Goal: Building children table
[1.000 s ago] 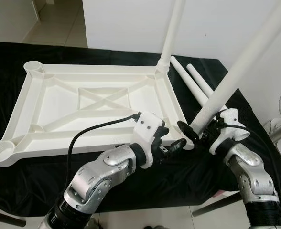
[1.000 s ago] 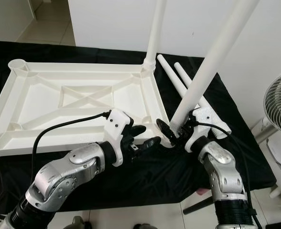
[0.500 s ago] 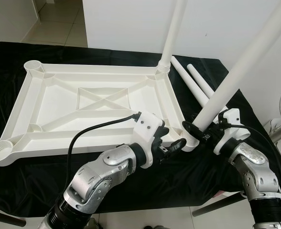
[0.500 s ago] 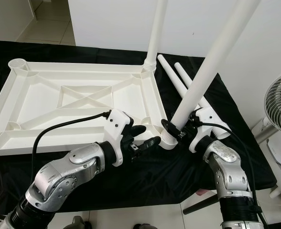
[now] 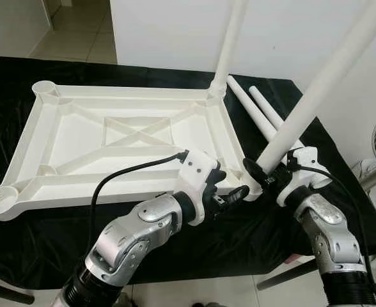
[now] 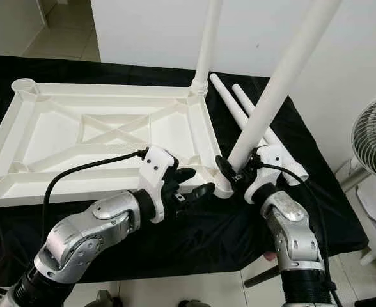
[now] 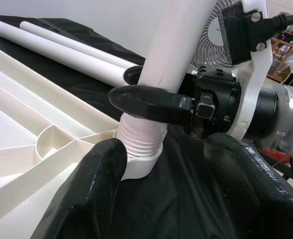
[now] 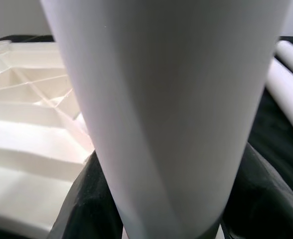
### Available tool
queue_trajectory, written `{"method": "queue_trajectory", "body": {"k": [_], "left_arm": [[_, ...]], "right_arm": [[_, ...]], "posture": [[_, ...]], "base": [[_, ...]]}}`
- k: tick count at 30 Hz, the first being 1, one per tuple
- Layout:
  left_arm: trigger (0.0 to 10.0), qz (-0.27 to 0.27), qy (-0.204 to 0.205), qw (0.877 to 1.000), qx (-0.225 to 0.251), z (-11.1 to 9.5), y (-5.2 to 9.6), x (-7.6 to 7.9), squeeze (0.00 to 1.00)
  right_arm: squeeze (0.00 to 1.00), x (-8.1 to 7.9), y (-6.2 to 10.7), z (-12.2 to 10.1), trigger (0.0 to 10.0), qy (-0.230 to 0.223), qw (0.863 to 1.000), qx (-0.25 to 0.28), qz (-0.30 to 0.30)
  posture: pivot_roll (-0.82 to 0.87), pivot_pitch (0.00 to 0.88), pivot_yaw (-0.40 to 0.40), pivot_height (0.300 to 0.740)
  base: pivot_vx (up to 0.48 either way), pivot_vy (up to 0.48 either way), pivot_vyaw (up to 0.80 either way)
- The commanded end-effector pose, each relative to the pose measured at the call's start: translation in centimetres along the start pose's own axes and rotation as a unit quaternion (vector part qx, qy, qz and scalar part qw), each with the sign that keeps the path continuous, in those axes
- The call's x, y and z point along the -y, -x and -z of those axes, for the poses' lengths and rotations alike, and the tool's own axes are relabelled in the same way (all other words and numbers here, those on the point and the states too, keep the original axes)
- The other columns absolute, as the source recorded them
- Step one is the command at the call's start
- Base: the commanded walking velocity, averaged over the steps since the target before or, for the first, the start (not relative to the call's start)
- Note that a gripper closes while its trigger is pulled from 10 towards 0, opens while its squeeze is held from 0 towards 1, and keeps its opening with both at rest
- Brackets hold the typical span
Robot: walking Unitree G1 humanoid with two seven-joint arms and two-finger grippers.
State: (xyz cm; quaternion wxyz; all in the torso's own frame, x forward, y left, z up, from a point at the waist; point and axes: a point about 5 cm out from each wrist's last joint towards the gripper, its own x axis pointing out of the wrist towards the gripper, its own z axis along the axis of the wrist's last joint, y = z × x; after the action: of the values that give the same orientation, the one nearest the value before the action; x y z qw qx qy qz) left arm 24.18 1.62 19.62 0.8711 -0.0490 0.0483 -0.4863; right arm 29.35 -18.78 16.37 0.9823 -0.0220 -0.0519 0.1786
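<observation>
The white tabletop (image 5: pixel 111 192) lies upside down on a black cloth. One white leg (image 5: pixel 229 45) stands screwed into its far right corner. My right gripper (image 5: pixel 266 176) is shut on a second white leg (image 5: pixel 316 96), which leans up to the right. Its threaded end (image 7: pixel 140 144) sits in the socket at the near right corner. In the right wrist view this leg (image 8: pixel 176 109) runs between the black fingers (image 8: pixel 86 199). My left gripper (image 5: pixel 229 192) is open just left of that socket, its fingers (image 7: pixel 86 199) apart and holding nothing.
Two loose white legs (image 5: pixel 259 115) lie on the cloth beside the tabletop's right edge. A white fan (image 6: pixel 373 134) stands on the floor to the right of the table. A white wall rises behind the table's far edge.
The right gripper has shifted slightly towards the tabletop and the held leg stands a little steeper, its lower end staying at the near right corner. The left gripper has hardly moved.
</observation>
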Motion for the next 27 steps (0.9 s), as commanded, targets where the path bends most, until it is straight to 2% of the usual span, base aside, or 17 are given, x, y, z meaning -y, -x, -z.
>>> {"method": "queue_trajectory", "body": {"k": [1, 4, 5, 6, 7, 8, 11, 13, 15, 19, 23, 24, 26, 27], "left_arm": [[10.0, 0.037, 0.003, 0.999, -0.004, 0.1, 0.0, 0.7, 0.0], [10.0, 0.037, 0.003, 0.999, -0.004, 0.1, 0.1, 0.7, 0.0], [10.0, 0.037, 0.003, 0.999, -0.004, 0.1, 0.0, 0.7, 0.0], [10.0, 0.037, 0.003, 0.999, -0.004, 0.1, 0.0, 0.7, 0.0], [10.0, 0.037, 0.003, 0.999, -0.004, 0.1, 0.0, 0.7, 0.0], [10.0, 0.037, 0.003, 0.999, -0.004, 0.1, 0.0, 0.7, 0.0], [10.0, 0.037, 0.003, 0.999, -0.003, 0.1, -0.1, 0.7, 0.0], [10.0, 0.037, 0.003, 0.999, -0.003, 0.1, -0.1, 0.7, 0.0], [10.0, 0.037, 0.004, 0.999, -0.003, 0.1, -0.1, 0.8, 0.0], [10.0, 0.038, 0.004, 0.999, -0.003, 0.2, -0.1, 0.8, 0.0], [10.0, 0.038, 0.003, 0.999, -0.002, 0.2, -0.1, 0.8, 0.0], [10.0, 0.038, 0.003, 0.999, -0.002, 0.1, -0.1, 0.8, 0.0], [10.0, 0.038, 0.003, 0.999, -0.002, 0.1, -0.1, 0.8, 0.0], [10.0, 0.038, 0.003, 0.999, -0.002, 0.1, -0.1, 0.8, 0.0]], "right_arm": [[0.0, 0.0, 0.5, 1.3, 10.0, -0.015, 0.998, -0.035, 0.043], [0.0, -0.5, 0.5, 1.2, 10.0, -0.027, 0.997, -0.029, 0.063], [0.0, -1.0, 0.4, 1.1, 10.0, -0.044, 0.994, -0.022, 0.099], [0.0, -1.0, 0.4, 1.1, 10.0, -0.044, 0.994, -0.022, 0.099], [0.0, -1.2, 0.4, 1.0, 10.0, -0.052, 0.99, -0.019, 0.13], [0.0, -1.2, 0.4, 1.0, 10.0, -0.052, 0.99, -0.019, 0.13], [0.0, -1.6, 0.5, 0.9, 10.0, -0.052, 0.982, -0.012, 0.181], [0.0, -1.6, 0.5, 0.9, 10.0, -0.052, 0.982, -0.012, 0.181], [0.0, -2.3, 0.5, 0.6, 10.0, -0.047, 0.969, -0.006, 0.243], [0.0, -3.3, 0.5, 0.4, 10.0, -0.039, 0.961, -0.002, 0.274], [0.0, -3.9, 0.5, 0.4, 10.0, -0.045, 0.962, -0.002, 0.268], [0.49, -3.6, 0.5, 0.3, 10.0, -0.048, 0.961, -0.002, 0.271], [0.49, -3.6, 0.5, 0.3, 10.0, -0.048, 0.961, -0.002, 0.271], [1.0, -3.4, 0.5, 0.2, 10.0, -0.052, 0.962, 0.001, 0.27]], "posture": [[-0.01, 0.14, -0.073, 0.74], [-0.01, 0.14, -0.073, 0.74], [-0.01, 0.14, -0.073, 0.74], [-0.01, 0.14, -0.073, 0.74], [-0.01, 0.14, -0.073, 0.74], [-0.01, 0.14, -0.073, 0.74], [-0.01, 0.14, -0.073, 0.74], [-0.01, 0.14, -0.073, 0.74], [0.0, 0.129, -0.082, 0.74], [0.0, 0.125, -0.082, 0.74], [0.0, 0.121, -0.086, 0.74], [0.0, 0.117, -0.087, 0.74], [0.0, 0.117, -0.087, 0.74], [0.0, 0.112, -0.088, 0.74]], "base": [[0.0, 0.0, 0.0], [0.0, 0.0, 0.0], [0.0, 0.0, 0.0], [0.0, 0.0, 0.0], [0.0, 0.0, 0.0], [0.0, 0.0, 0.0], [0.0, 0.0, 0.0], [0.0, 0.0, 0.0], [0.0, 0.0, 0.0], [0.0, 0.0, 0.0], [0.0, 0.0, 0.0], [0.0, 0.0, 0.0], [0.0, 0.0, 0.0], [0.0, 0.0, 0.0]]}}
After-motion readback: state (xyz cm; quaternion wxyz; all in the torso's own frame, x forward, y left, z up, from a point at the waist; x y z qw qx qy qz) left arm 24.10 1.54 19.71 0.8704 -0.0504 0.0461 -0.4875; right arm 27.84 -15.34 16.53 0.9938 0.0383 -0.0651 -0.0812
